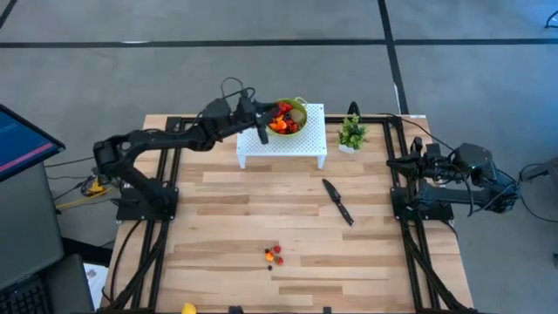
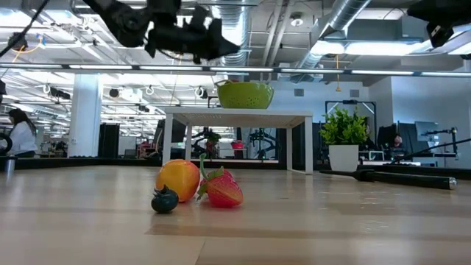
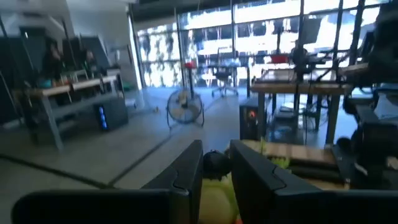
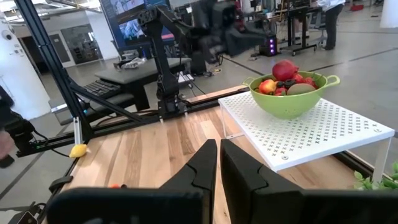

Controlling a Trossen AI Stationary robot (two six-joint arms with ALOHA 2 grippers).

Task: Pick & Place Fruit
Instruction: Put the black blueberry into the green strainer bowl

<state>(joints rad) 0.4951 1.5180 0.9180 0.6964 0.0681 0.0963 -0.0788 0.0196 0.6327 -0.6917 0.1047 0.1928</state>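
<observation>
A green bowl point(image 1: 295, 112) holding red, orange and dark fruit stands on a white perforated stand point(image 1: 281, 146) at the table's far middle. My left gripper point(image 1: 264, 124) hovers at the bowl's left rim, above it in the low view point(image 2: 200, 40), shut on a small dark berry point(image 3: 216, 163). An orange fruit point(image 2: 179, 179), a strawberry point(image 2: 223, 189) and a dark berry point(image 2: 165, 200) lie together on the wood near the front edge point(image 1: 274, 255). My right gripper point(image 4: 219, 155) waits shut at the table's right side. My left gripper pinches the small dark berry point(image 3: 216, 163) between its two fingers, at their free ends. The fingers lie about level, coming from the table's left toward the bowl. The berry is lifted clear, over the green bowl's left rim point(image 3: 214, 200).
A black knife point(image 1: 337, 201) lies on the wood right of centre. A small green potted plant point(image 1: 351, 133) stands right of the white stand. A yellow fruit point(image 1: 188, 308) sits at the front edge. Bare wood spreads between the stand and the loose fruit.
</observation>
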